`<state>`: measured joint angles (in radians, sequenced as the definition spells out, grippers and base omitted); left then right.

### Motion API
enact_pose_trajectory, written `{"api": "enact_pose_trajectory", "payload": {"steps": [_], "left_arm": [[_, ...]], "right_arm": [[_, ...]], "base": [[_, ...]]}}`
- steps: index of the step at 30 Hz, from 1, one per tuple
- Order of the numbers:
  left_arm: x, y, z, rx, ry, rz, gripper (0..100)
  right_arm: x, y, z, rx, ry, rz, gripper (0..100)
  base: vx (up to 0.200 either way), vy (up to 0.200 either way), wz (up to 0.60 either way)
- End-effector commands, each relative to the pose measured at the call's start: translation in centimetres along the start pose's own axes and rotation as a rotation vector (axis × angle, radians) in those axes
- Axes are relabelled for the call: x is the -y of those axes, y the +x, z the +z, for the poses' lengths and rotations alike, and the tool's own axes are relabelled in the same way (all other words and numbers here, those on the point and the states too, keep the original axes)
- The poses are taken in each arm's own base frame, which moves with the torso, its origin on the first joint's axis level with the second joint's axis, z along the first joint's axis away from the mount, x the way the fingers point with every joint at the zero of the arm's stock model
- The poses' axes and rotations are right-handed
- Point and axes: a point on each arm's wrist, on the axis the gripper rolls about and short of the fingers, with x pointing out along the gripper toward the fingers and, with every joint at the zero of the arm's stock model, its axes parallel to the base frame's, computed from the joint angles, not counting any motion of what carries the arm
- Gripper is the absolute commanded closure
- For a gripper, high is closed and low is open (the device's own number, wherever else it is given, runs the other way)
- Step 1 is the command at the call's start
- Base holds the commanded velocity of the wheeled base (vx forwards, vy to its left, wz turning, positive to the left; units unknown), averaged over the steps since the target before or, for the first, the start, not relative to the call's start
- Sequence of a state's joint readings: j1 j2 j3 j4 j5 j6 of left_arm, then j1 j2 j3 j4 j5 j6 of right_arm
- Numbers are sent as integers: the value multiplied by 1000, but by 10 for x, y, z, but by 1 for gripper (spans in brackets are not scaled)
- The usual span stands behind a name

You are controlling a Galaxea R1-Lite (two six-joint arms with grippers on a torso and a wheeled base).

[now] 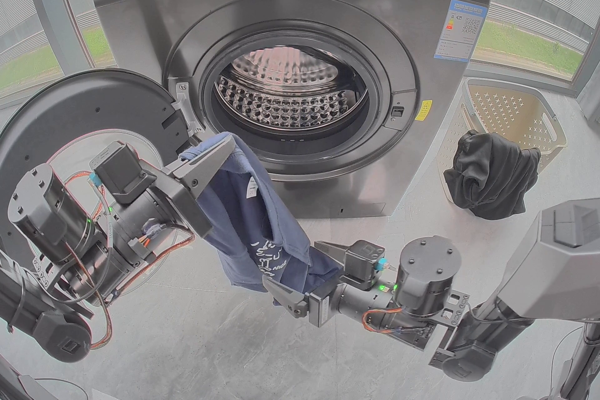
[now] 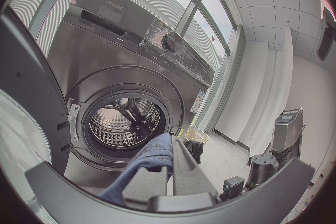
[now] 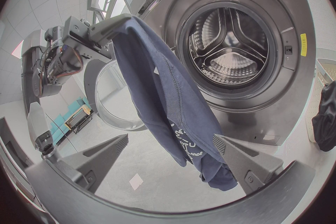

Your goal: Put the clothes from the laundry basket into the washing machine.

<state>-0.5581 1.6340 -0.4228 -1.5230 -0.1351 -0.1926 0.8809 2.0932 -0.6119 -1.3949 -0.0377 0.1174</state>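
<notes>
A dark blue T-shirt [image 1: 256, 220] hangs in front of the washing machine [image 1: 350, 1], just below its open drum [image 1: 287, 89]. My left gripper [image 1: 219, 148] is shut on the shirt's top edge, level with the lower left of the drum opening. In the left wrist view the blue cloth [image 2: 154, 156] sits pinched in that gripper [image 2: 164, 161]. My right gripper [image 1: 290, 264] stands open at the shirt's lower end. In the right wrist view the shirt [image 3: 164, 95] hangs between its spread fingers [image 3: 245, 161], close to one of them. A black garment [image 1: 494, 173] drapes over the laundry basket [image 1: 519, 107].
The round machine door [image 1: 81, 107] stands swung open to the left, behind my left arm. The beige basket stands to the right of the machine near the window wall. Bare grey floor [image 1: 206, 345] lies in front of the machine.
</notes>
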Motion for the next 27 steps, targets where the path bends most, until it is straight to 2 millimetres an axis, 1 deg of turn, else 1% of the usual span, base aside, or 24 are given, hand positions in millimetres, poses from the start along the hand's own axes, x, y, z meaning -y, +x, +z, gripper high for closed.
{"api": "enact_pose_trajectory", "payload": {"steps": [1,2,3,5,7,8,9,12,13,17,19,21,23,25,26,27], "left_arm": [[0,0,2,6,0,-1,100],[0,0,2,6,0,-1,100],[0,0,2,6,0,-1,100],[0,0,2,5,0,-3,100],[0,0,2,5,0,-3,100],[0,0,2,5,0,-3,100],[0,0,2,5,0,-3,100],[0,0,2,5,0,-3,100],[0,0,2,5,0,-4,100],[0,0,2,5,0,-4,100],[0,0,2,5,0,-3,100],[0,0,2,5,0,-4,100],[0,0,1,2,0,-2,100],[0,0,1,2,0,-2,100],[0,0,1,4,1,-1,100],[0,0,1,4,1,-1,100]], "right_arm": [[6,27,-22,-26,-11,-15,0],[9,32,-24,-25,-12,-21,0],[9,32,-24,-25,-12,-21,0],[21,45,-26,-8,-11,-50,0],[30,54,-25,14,-10,-70,0],[31,55,-24,19,-10,-74,0],[37,62,-22,40,-10,-86,0],[42,69,-20,62,-10,-96,0],[45,72,-20,70,-9,-101,100],[50,78,-17,94,-9,-111,100],[50,77,-12,109,-9,-109,100],[50,76,-11,109,-9,-109,100],[48,65,4,137,-10,-108,100],[46,59,12,146,-10,-107,100],[46,48,28,177,-11,-108,100],[46,48,28,177,-11,-108,100]], "base": [[0,0,0],[0,0,0],[0,0,0],[0,0,0],[0,0,0],[0,0,0],[0,0,0],[0,0,0],[0,0,0],[0,0,0],[0,0,0],[0,0,0],[0,0,0],[0,0,0],[0,0,0],[0,0,0]]}}
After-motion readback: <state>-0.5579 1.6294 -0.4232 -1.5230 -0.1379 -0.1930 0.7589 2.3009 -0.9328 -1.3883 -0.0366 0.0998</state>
